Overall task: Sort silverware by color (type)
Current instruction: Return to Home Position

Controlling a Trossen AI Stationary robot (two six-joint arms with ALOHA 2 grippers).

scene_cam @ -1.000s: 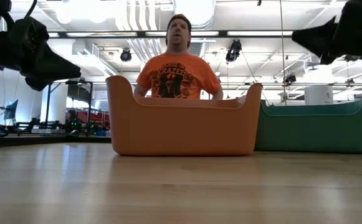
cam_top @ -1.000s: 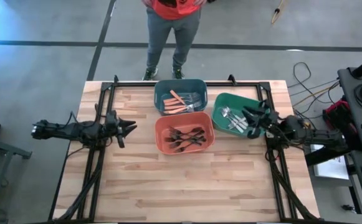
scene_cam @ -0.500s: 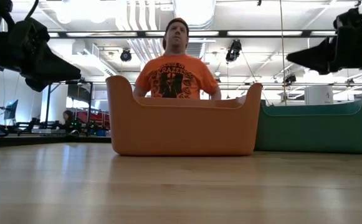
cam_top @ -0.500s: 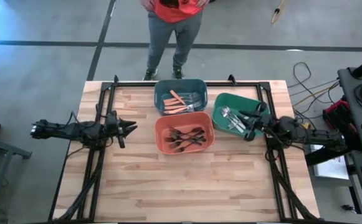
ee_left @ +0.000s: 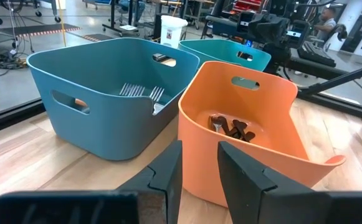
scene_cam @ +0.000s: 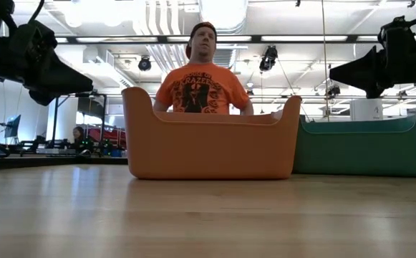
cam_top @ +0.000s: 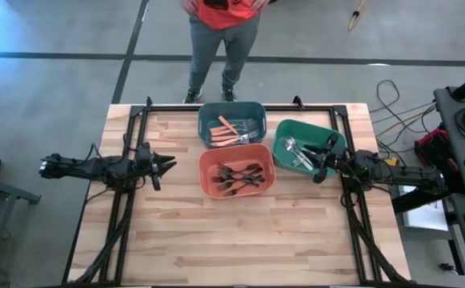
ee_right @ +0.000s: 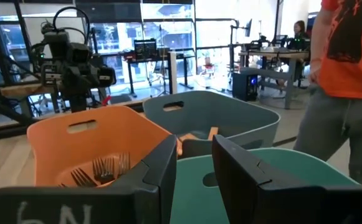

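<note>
You have two end effectors, both slightly parted and empty: left end effector (cam_top: pixel 168 166) mid-left, right end effector (cam_top: pixel 318 164) over the green bin's (cam_top: pixel 296 125) right side. Of three bins, the central orange-red bin (cam_top: pixel 237 194) holds black forks (cam_top: pixel 240 176), the green one silver forks (cam_top: pixel 296 152), and the teal bin (cam_top: pixel 232 105) above holds orange-handled forks (cam_top: pixel 230 128). I cannot count the forks. One person (cam_top: pixel 220 32) stands beyond.

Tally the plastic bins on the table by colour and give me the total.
teal bin: 1
orange bin: 1
green bin: 1
Total: 3
</note>
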